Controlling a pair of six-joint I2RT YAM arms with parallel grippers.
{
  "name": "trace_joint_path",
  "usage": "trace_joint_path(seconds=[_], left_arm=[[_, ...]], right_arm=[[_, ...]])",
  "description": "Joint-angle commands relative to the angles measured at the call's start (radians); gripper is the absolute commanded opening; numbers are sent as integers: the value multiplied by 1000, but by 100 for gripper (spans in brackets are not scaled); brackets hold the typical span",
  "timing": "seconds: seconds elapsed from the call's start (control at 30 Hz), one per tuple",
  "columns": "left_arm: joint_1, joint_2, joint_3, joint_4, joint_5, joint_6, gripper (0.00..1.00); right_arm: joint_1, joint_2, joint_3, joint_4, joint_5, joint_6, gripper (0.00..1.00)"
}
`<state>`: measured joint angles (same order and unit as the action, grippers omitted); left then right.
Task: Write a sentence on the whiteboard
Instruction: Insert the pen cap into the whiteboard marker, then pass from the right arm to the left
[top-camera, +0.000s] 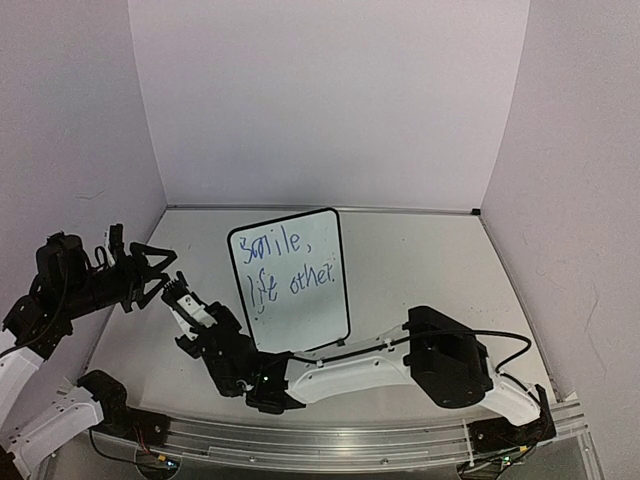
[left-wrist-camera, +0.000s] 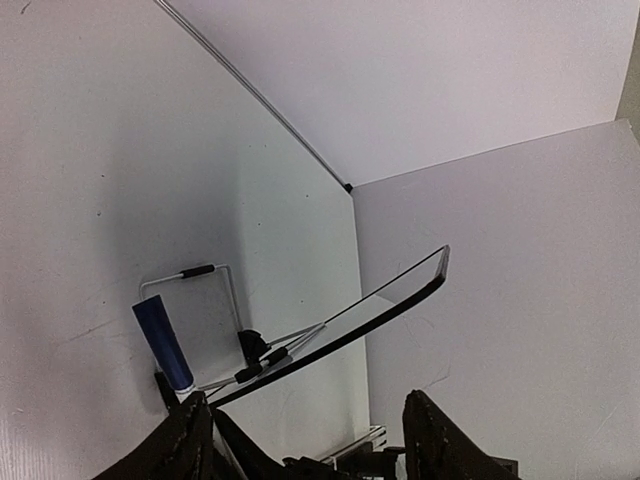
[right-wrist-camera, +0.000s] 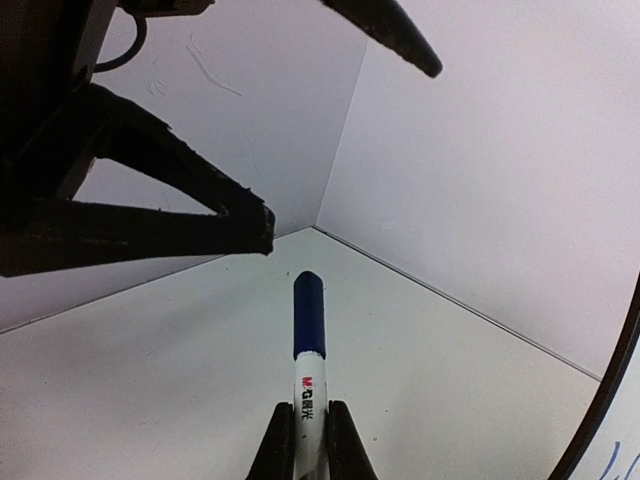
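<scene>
The whiteboard (top-camera: 300, 305) stands upright mid-table. The sentence (top-camera: 285, 262) is on it in blue, two lines reading about "Smile, life other." My right gripper (top-camera: 192, 312) is shut on a white marker (right-wrist-camera: 308, 400) with its blue cap (right-wrist-camera: 309, 315) on, held left of the board. The cap points toward my left gripper (top-camera: 165, 273), which is open and empty just beyond it. In the left wrist view the board (left-wrist-camera: 390, 300) shows edge-on, with the marker's cap (left-wrist-camera: 163, 345) at lower left. In the right wrist view the left gripper's fingers (right-wrist-camera: 200, 205) hang above the cap.
The board's wire stand (left-wrist-camera: 205, 272) juts out behind it. White walls close in the table on three sides. A metal rail (top-camera: 350, 440) runs along the near edge. The board's black frame (right-wrist-camera: 612, 395) shows at the right in the right wrist view.
</scene>
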<state>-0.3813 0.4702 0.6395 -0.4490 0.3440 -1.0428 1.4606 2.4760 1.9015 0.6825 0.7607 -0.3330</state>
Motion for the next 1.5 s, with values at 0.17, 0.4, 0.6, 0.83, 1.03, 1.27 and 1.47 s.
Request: trace_joint_path(seconds=[0.17, 0.4, 0.6, 0.83, 1.03, 1.27, 1.47], left_arm=[[-2, -31, 79, -157, -36, 96, 77], [-2, 17, 60, -53, 24, 72, 82], [-2, 54, 50, 43, 80, 52, 85], [-2, 47, 31, 73, 82, 24, 79], [-2, 49, 19, 89, 88, 5, 57], [-2, 51, 14, 84, 95, -5, 33], [-2, 50, -2, 83, 103, -22, 14]], right_arm=[[8, -180, -120, 122, -5, 27, 0], [18, -270, -241, 163, -94, 65, 0], [30, -270, -243, 162, -121, 48, 0], [35, -267, -238, 155, -143, 48, 0], [38, -265, -237, 152, -165, 48, 0], [40, -255, -221, 143, -155, 45, 0], [40, -237, -192, 128, -136, 36, 0]])
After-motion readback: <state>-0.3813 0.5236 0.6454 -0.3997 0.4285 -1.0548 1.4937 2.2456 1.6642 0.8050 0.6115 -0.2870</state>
